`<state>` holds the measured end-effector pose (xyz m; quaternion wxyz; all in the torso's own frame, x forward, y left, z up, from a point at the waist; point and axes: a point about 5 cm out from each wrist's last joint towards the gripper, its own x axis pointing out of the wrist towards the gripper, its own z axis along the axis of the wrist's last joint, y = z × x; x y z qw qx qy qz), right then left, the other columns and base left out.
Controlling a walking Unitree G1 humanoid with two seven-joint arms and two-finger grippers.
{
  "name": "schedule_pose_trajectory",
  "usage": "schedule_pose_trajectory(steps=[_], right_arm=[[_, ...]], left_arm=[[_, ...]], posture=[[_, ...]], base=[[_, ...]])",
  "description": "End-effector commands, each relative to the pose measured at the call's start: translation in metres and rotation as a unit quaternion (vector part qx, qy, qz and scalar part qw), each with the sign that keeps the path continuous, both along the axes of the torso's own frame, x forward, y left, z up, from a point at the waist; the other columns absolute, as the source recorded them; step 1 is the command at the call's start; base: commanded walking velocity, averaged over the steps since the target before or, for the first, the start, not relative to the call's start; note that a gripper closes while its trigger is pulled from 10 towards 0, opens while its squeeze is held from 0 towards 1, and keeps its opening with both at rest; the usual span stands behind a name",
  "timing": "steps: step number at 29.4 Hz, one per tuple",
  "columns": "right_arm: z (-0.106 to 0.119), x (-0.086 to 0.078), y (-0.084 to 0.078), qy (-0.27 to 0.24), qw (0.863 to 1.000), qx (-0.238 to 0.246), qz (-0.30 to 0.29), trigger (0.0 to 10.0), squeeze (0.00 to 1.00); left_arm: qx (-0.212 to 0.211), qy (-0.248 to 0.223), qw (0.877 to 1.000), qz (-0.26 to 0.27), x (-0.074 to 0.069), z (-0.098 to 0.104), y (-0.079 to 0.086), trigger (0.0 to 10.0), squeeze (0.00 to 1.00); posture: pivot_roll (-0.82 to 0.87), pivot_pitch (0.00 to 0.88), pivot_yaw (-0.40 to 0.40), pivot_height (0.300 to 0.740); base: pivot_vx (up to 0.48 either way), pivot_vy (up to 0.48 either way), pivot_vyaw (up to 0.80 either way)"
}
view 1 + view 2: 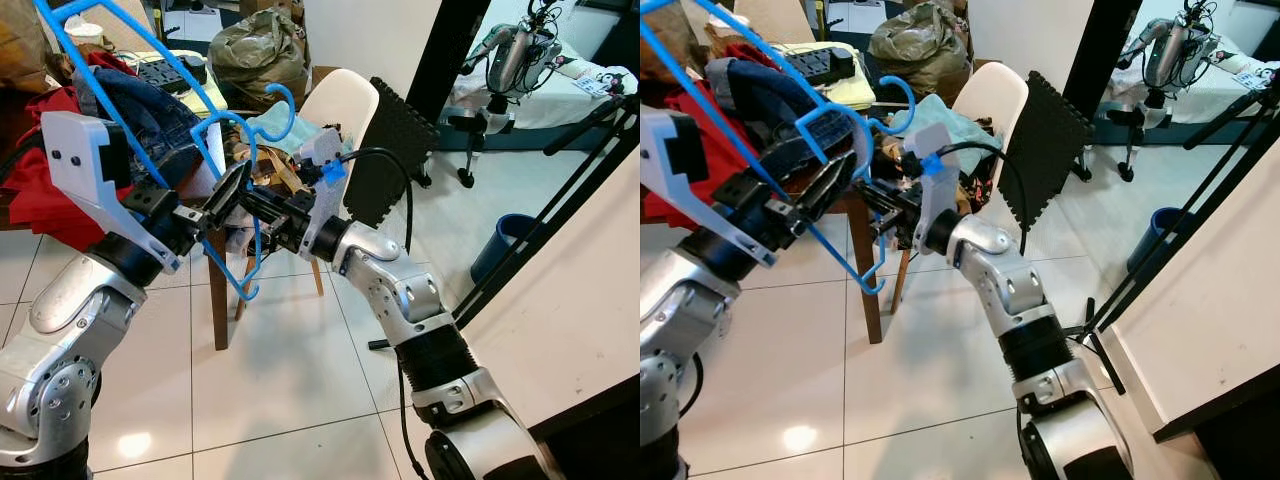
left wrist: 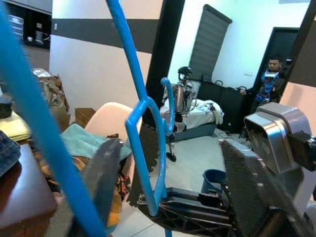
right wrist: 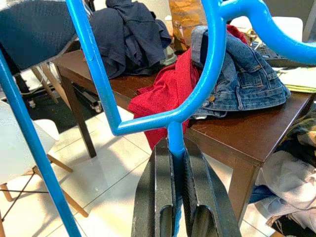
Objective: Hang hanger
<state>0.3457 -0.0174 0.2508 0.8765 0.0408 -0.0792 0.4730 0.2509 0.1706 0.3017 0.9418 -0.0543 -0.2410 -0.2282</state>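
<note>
Right gripper (image 3: 173, 197) is clenched on the blue plastic hanger (image 1: 232, 180); left gripper (image 2: 168, 197) stands released around its frame; dark wooden desk (image 3: 222, 133) lies just beyond.

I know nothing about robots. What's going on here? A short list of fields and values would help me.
Held item: blue hanger
Right gripper: shut on the hanger's bar
Left gripper: open, fingers either side of the hanger
Behind: brown table with denim jacket and red garment
Nearby: white chair
Floor: white tiles
</note>
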Motion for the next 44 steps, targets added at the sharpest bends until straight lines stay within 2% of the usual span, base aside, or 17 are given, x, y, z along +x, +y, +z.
schedule_pose_trajectory(steps=[1, 19, 22, 23, 24, 29, 30, 33, 35, 37, 38, 39, 40, 42, 43, 44], right_arm=[[0.0, 0.003, -0.004, -0.002, 1.0, -0.003, -0.018, 10.0, 0.0], [-0.001, 0.006, -0.006, -0.005, 1.0, -0.009, -0.028, 10.0, 0.0], [0.0, 0.008, -0.01, 0.0, 1.0, 0.001, -0.02, 10.0, 0.0], [0.001, 0.007, -0.013, -0.001, 1.0, 0.008, 0.0, 10.0, 1.0], [0.002, 0.006, -0.016, -0.002, 1.0, 0.013, 0.014, 10.0, 1.0], [0.002, 0.006, -0.02, -0.003, 1.0, 0.015, 0.026, 10.0, 1.0], [0.003, 0.006, -0.026, -0.002, 0.999, 0.017, 0.043, 10.0, 1.0], [0.005, 0.003, -0.049, 0.002, 0.993, 0.028, 0.117, 10.0, 1.0], [0.006, 0.001, -0.054, 0.0, 0.99, 0.031, 0.137, 10.0, 1.0], [0.007, -0.001, -0.075, 0.005, 0.983, 0.045, 0.181, 10.0, 1.0], [0.007, -0.001, -0.075, 0.005, 0.983, 0.045, 0.181, 10.0, 1.0], [0.008, -0.001, -0.086, 0.011, 0.979, 0.056, 0.195, 10.0, 1.0], [0.008, -0.001, -0.095, 0.017, 0.976, 0.067, 0.208, 10.0, 1.0], [0.008, -0.001, -0.099, 0.021, 0.974, 0.074, 0.215, 10.0, 1.0], [0.008, -0.004, -0.102, 0.027, 0.967, 0.088, 0.236, 10.0, 0.96], [0.008, -0.007, -0.103, 0.031, 0.963, 0.097, 0.251, 10.0, 0.96]], left_arm=[[0.009, -0.03, 0.999, 0.012, -0.006, 0.01, 0.004, 0.0, 0.0], [0.015, -0.032, 0.999, 0.017, -0.007, 0.011, 0.006, 0.0, 0.0], [0.013, -0.036, 0.999, 0.01, -0.009, 0.014, 0.008, 0.0, 0.0], [0.009, -0.039, 0.999, 0.0, -0.012, 0.016, 0.01, 1.1, 0.0], [0.006, -0.04, 0.999, -0.008, -0.013, 0.017, 0.011, 1.9, 0.0], [0.008, -0.039, 0.999, -0.024, -0.016, 0.017, 0.013, 2.2, 0.0], [0.009, -0.033, 0.999, -0.042, -0.019, 0.015, 0.016, 2.6, 0.0], [0.009, -0.025, 0.997, -0.075, -0.027, 0.012, 0.024, 2.4, 0.0], [0.008, -0.025, 0.997, -0.078, -0.029, 0.012, 0.026, 2.4, 0.0], [0.02, -0.017, 0.993, -0.111, -0.037, 0.011, 0.031, 3.8, 0.0], [0.02, -0.017, 0.993, -0.111, -0.037, 0.011, 0.031, 3.8, 0.0], [0.029, -0.009, 0.99, -0.137, -0.043, 0.01, 0.033, 4.0, 0.0], [0.043, 0.005, 0.985, -0.169, -0.052, 0.005, 0.035, 4.9, 0.0], [0.052, 0.014, 0.98, -0.19, -0.057, 0.002, 0.036, 4.9, 0.0], [0.063, 0.03, 0.97, -0.233, -0.066, -0.005, 0.037, 8.7, 0.0], [0.067, 0.04, 0.962, -0.26, -0.073, -0.009, 0.037, 8.7, 0.0]], posture=[[0.09, 0.108, -0.128, 0.74], [0.09, 0.112, -0.129, 0.74], [0.1, 0.113, -0.13, 0.74], [0.1, 0.115, -0.13, 0.74], [0.1, 0.114, -0.13, 0.74], [0.09, 0.116, -0.129, 0.74], [0.09, 0.117, -0.129, 0.74], [0.1, 0.118, -0.131, 0.74], [0.1, 0.118, -0.131, 0.74], [0.1, 0.119, -0.133, 0.74], [0.1, 0.119, -0.133, 0.74], [0.1, 0.119, -0.134, 0.74], [0.09, 0.119, -0.134, 0.74], [0.09, 0.119, -0.134, 0.74], [0.09, 0.117, -0.133, 0.74], [0.09, 0.117, -0.133, 0.74]], base=[[0.0, 0.0, 0.0], [0.0, 0.0, 0.0], [0.0, 0.0, 0.0], [0.0, 0.0, 0.0], [0.0, 0.0, 0.0], [0.0, 0.0, 0.0], [0.0, 0.0, 0.0], [0.0, 0.0, 0.0], [0.0, 0.0, 0.0], [0.0, 0.0, 0.0], [0.0, 0.0, 0.0], [0.0, 0.0, 0.0], [0.0, 0.0, 0.0], [0.0, 0.0, 0.0], [0.0, 0.0, 0.0], [0.0, 0.0, 0.0]])
